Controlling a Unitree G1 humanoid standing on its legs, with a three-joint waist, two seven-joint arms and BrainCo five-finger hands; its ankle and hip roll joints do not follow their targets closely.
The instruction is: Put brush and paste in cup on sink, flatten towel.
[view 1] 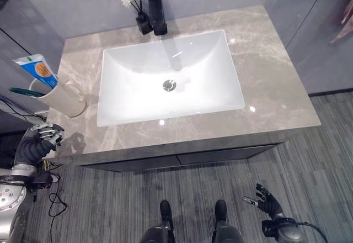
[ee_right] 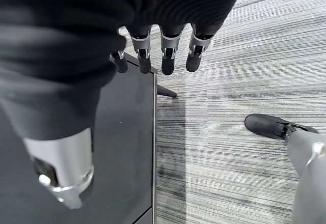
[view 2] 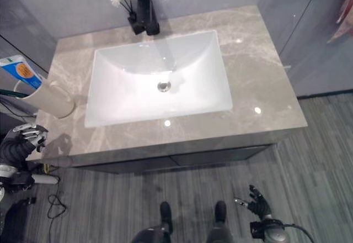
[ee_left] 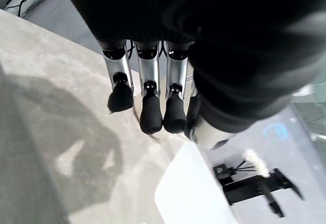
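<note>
- Left eye view: the right robot hand [view 1: 267, 200] hangs low over the striped floor [view 1: 309, 160], well clear of the desk [view 1: 265, 88], fingers spread and relaxed, holding nothing.
- The left robot hand [view 1: 47, 135] sits at the desk's near left corner, just short of the cup [view 1: 63, 96]; in the left wrist view its fingers [ee_left: 151, 113] reach nearly level above the marble and carry nothing.
- Just beyond that left robot hand, the cup stands upright beside the sink [view 1: 171, 77], with the toothpaste [view 1: 38, 70] sticking up out of it and the dark green toothbrush [view 1: 25, 92] lying across its mouth. I judge the brush-and-paste part done.
- A towel I cannot find on the desk; the flattening step looks still to do, and where the towel lies I cannot tell.
- Farther from the left robot hand, past the basin, the black tap [view 1: 156, 5] and a small vase of white flowers [view 1: 135, 3] stand at the back edge.
- Open room: the marble on the sink's far side from the left robot hand is bare, and the desk's front edge lies between the right robot hand and the basin.
</note>
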